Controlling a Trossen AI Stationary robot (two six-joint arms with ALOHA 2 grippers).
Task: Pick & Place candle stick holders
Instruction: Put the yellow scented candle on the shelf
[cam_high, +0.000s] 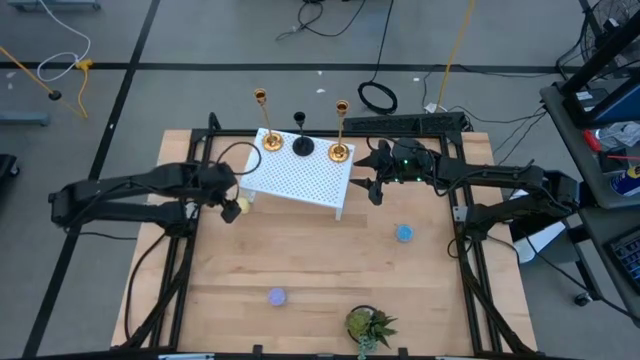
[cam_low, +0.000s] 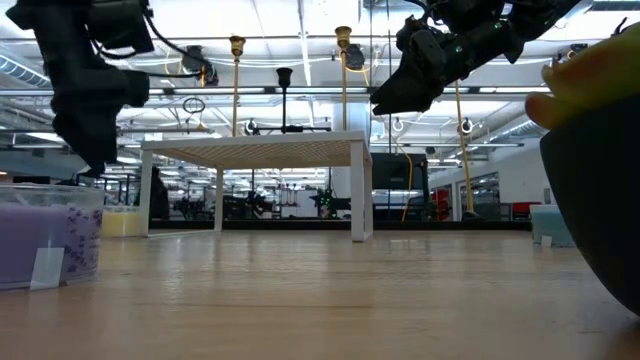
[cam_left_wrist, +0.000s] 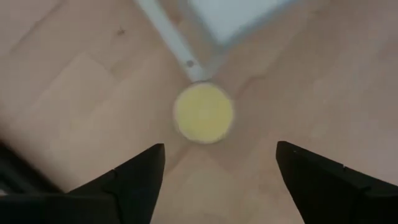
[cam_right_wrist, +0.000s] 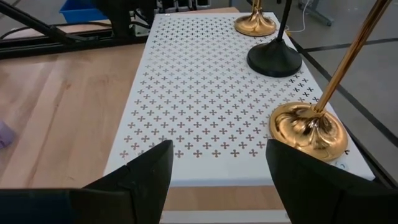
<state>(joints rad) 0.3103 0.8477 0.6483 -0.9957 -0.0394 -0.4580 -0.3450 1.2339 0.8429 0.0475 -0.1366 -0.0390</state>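
Brass and black candlesticks (cam_high: 303, 135) atop rack (cam_high: 300, 175)

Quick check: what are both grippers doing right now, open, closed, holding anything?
Left gripper: open, empty, above the yellow puck.
Right gripper: open, empty, at the edge of the white rack.

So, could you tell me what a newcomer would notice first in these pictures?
Probably the three candle stick holders standing in a row along the far edge of the white perforated rack, two gold ones flanking a shorter black one. Next, the right gripper hovers open at the rack's right end, while the left gripper hangs open above a yellow puck near its left leg.
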